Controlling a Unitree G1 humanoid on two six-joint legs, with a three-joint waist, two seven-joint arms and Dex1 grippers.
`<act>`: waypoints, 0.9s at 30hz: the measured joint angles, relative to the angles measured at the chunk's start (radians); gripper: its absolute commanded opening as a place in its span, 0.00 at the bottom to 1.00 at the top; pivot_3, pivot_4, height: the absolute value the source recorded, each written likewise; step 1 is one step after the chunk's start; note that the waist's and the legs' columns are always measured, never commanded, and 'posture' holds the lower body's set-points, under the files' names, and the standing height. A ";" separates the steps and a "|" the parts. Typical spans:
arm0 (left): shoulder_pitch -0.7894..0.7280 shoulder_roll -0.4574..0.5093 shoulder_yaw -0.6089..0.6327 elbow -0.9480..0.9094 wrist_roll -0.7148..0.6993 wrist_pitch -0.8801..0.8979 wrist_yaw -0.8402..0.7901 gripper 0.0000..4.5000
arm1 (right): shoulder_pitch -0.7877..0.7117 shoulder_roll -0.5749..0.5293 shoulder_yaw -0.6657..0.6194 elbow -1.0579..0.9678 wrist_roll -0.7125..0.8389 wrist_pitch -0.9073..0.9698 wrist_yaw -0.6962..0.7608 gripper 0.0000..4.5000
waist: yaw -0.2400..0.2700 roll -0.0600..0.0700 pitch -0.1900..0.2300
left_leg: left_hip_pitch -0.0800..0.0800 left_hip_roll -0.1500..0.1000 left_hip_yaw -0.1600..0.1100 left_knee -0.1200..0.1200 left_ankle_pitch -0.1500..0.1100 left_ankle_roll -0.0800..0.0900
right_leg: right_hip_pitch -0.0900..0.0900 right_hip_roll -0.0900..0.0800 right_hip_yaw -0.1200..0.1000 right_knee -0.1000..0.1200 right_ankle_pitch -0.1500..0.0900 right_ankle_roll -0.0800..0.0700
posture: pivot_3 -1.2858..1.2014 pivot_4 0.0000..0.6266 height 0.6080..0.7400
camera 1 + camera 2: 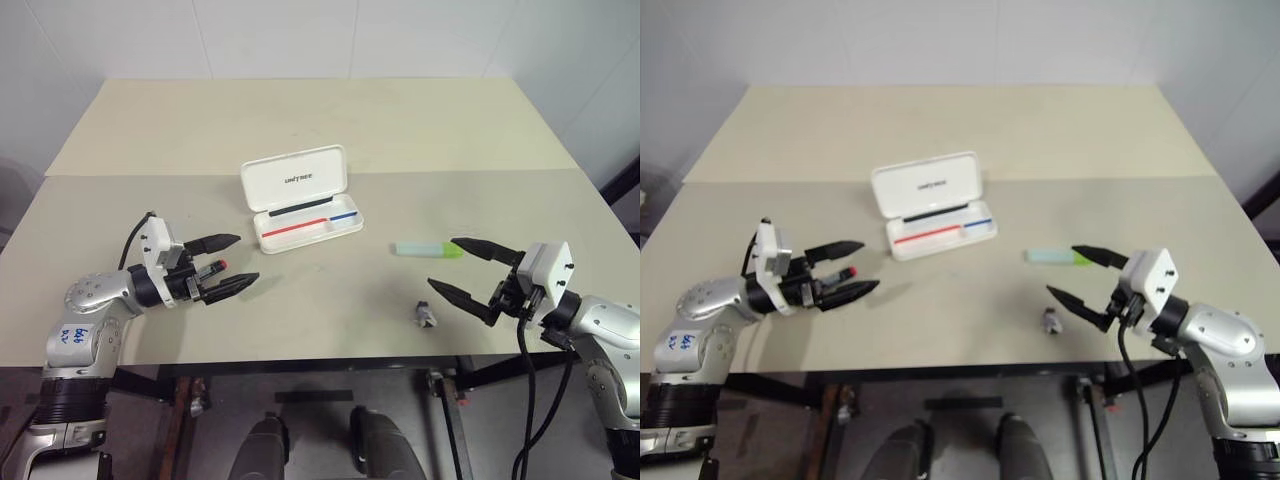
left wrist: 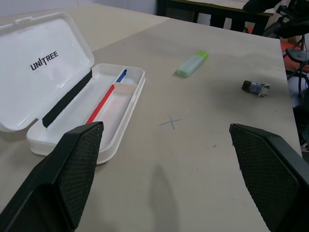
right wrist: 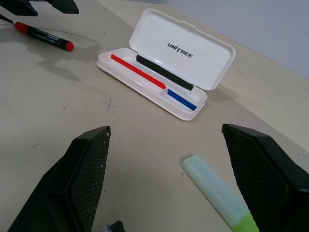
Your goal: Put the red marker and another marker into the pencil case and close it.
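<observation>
The white pencil case [image 1: 293, 178] lies open mid-table, lid tilted back, with a red and a blue stripe in its tray [image 2: 130, 94]. Left of it, the red marker [image 3: 43, 36] lies flat on the table. My left gripper [image 1: 245, 258] hovers open over the marker, whose red tip [image 1: 218, 266] shows between the fingers, ungripped. The pale mint highlighter [image 1: 428, 249] with its lime cap lies right of the case. My right gripper [image 1: 441, 262] stands open just beside its capped end, holding nothing.
A small dark grey lump [image 1: 426, 316] lies near the table's front edge, below the highlighter. A faint pen cross [image 2: 170, 122] marks the table in front of the case. The beige table [image 1: 330, 120] stretches back to a white wall.
</observation>
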 measured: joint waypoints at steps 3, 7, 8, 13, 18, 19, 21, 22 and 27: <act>-0.035 0.000 -0.014 0.010 0.012 -0.008 -0.010 0.99 | -0.043 -0.001 0.005 0.018 -0.003 -0.004 0.010 0.87 | 0.001 0.000 0.000 | 0.000 0.000 0.000 0.001 0.000 0.000 | 0.000 0.000 0.000 0.000 0.000 0.000 | 0.52 0.24 1.00; -0.045 -0.013 -0.053 0.018 0.048 -0.026 -0.011 0.99 | -0.062 -0.001 0.005 0.019 -0.014 -0.007 0.011 0.87 | 0.001 0.000 0.000 | 0.000 0.000 0.000 0.001 0.000 0.000 | 0.001 0.000 0.000 0.000 0.000 0.000 | 0.52 0.24 1.00; -0.045 -0.019 -0.062 0.018 0.051 -0.026 -0.007 0.99 | -0.062 -0.001 0.005 0.017 -0.014 -0.002 0.010 0.87 | 0.001 0.000 0.000 | 0.000 0.000 0.000 0.000 0.000 0.000 | 0.000 0.000 0.000 0.000 0.000 0.000 | 0.52 0.24 1.00; -0.109 -0.050 -0.108 0.088 0.115 -0.079 0.019 0.99 | -0.061 -0.004 0.010 -0.042 -0.006 0.041 0.007 0.87 | 0.002 0.000 0.000 | 0.000 0.000 -0.001 0.001 0.000 0.000 | 0.001 0.000 -0.001 0.000 0.000 0.001 | 0.52 0.24 1.00; -0.167 -0.077 -0.127 0.147 0.181 -0.144 0.063 0.78 | -0.108 -0.004 0.071 -0.075 0.009 0.089 0.010 0.87 | -0.002 0.000 0.000 | 0.000 -0.001 0.001 0.002 0.000 0.000 | 0.001 0.000 0.000 0.000 0.001 0.002 | 0.52 0.24 1.00; -0.183 -0.087 -0.127 0.166 0.190 -0.155 0.074 0.71 | -0.135 0.001 0.088 -0.071 0.008 0.089 0.010 0.87 | -0.002 0.000 0.000 | 0.000 -0.001 0.000 0.002 0.000 0.000 | 0.001 0.000 0.000 0.001 0.001 0.002 | 0.52 0.24 1.00; -0.206 -0.104 -0.134 0.189 0.225 -0.173 0.114 0.63 | -0.186 0.024 0.124 -0.064 0.005 0.087 0.009 0.87 | -0.001 0.000 0.000 | 0.000 0.000 0.000 0.002 0.000 0.000 | 0.001 0.001 0.000 0.001 0.001 0.002 | 0.52 0.24 1.00; -0.223 -0.111 -0.145 0.210 0.243 -0.174 0.132 0.63 | -0.202 0.034 0.137 -0.058 -0.001 0.087 0.008 0.87 | 0.001 0.000 0.000 | 0.000 0.000 -0.001 0.002 0.000 0.000 | 0.001 0.001 0.000 0.001 0.001 0.002 | 0.52 0.24 1.00; -0.335 -0.149 -0.203 0.332 0.335 -0.189 0.202 0.63 | -0.273 0.066 0.200 -0.053 -0.012 0.087 0.007 0.87 | 0.007 0.000 0.000 | -0.002 -0.002 -0.002 0.003 0.000 0.000 | 0.000 0.001 0.000 0.001 0.002 0.003 | 0.52 0.24 1.00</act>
